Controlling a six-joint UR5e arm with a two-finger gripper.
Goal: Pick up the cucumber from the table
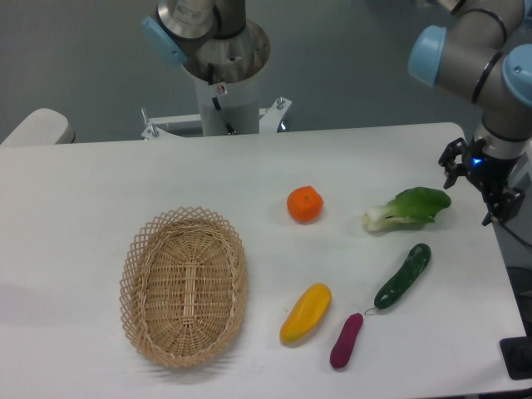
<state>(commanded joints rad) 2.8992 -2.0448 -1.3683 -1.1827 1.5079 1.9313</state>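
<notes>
The cucumber (403, 276) is lying on the white bench (100, 191) toward the right side, slanted so that its far end is pointing right and its near end is pointing left. Nothing is touching it except possibly a thin wire loop at its near end. Just to its near left, the dark purple vegetable (346, 341) is lying apart from it, and the yellow pepper (305, 313) is resting further left of that. Beyond the cucumber, on the far side, the bok choy (407, 208) is lying with its white stem facing left, and the orange (305, 204) is sitting left of the bok choy. The wicker basket (184, 287) is standing well apart on the left half of the bench.

The end effector (480, 184) is hanging at the right edge of the bench, just right of the bok choy and well away from the cucumber, carrying nothing. Its dark fingers are seen partly against the arm's body, and they are apart. The arm's base (224, 75) is standing behind the far edge.
</notes>
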